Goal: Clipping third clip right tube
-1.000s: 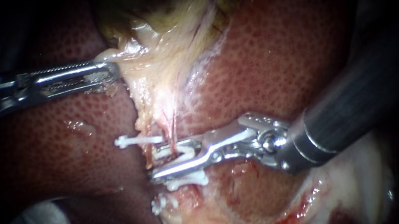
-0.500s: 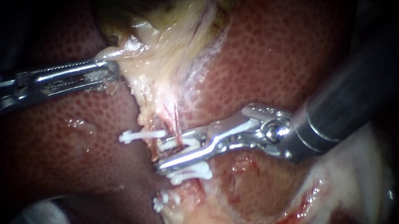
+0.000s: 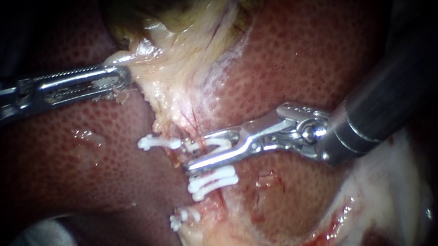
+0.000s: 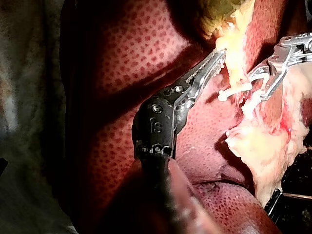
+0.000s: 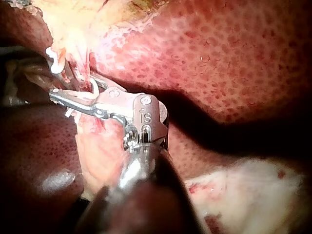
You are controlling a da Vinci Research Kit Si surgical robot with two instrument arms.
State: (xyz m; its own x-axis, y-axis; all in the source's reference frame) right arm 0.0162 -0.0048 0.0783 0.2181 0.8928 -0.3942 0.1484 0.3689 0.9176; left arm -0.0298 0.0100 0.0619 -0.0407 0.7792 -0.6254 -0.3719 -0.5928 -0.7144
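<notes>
Far to the left of the thin pink red-streaked tube (image 3: pixel 192 129), the slim silver left instrument (image 3: pixel 123 78) has its serrated jaws clenched on the edge of the pale yellowish tissue (image 3: pixel 169 84) from which that tube descends, holding it taut over the mottled red-brown liver (image 3: pixel 305 56). One fastened white clip (image 3: pixel 159 142) sits on the separate strand to the tube's left, and a second fastened white clip (image 3: pixel 212 182) crosses the tube lower down. Between the two, the silver right instrument (image 3: pixel 194 155), on its dark shaft from the tube's right, stands with its jaws parted astride the tube. They carry a white plastic clip (image 3: pixel 218 142), which appears open between them. To place it well, I would advance until both jaw tips show clear on the tube's far left side. The jaws should stay square across the tube and apart from both neighbouring clips. Then squeeze steadily while the left instrument holds its pull, so the tube neither twists nor slips.
</notes>
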